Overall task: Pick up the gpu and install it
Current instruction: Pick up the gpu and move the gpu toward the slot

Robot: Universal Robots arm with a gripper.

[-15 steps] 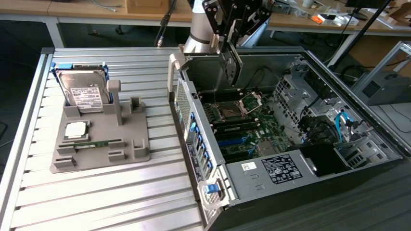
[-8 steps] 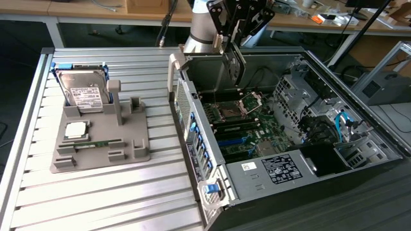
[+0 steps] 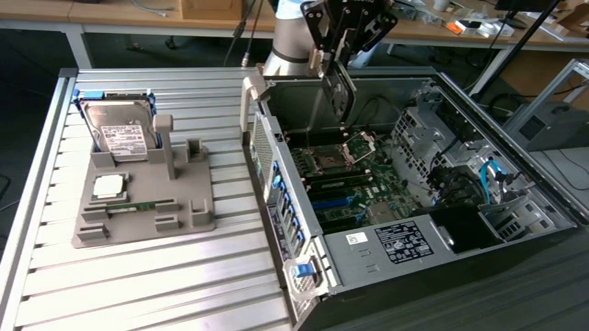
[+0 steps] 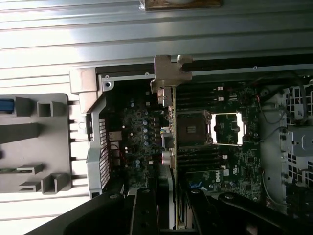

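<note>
Claw point(image 3: 338, 61) pointing down grips gpu point(image 3: 340, 100) upright above case point(image 3: 276, 172).

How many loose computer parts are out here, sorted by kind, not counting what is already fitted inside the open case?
Hard drive: 1, standing in the grey holder
Square silver chip: 1, lying on the holder
Memory stick: 1, lying on the holder
gpu: 1, hanging over the open case
Total: 4
</note>
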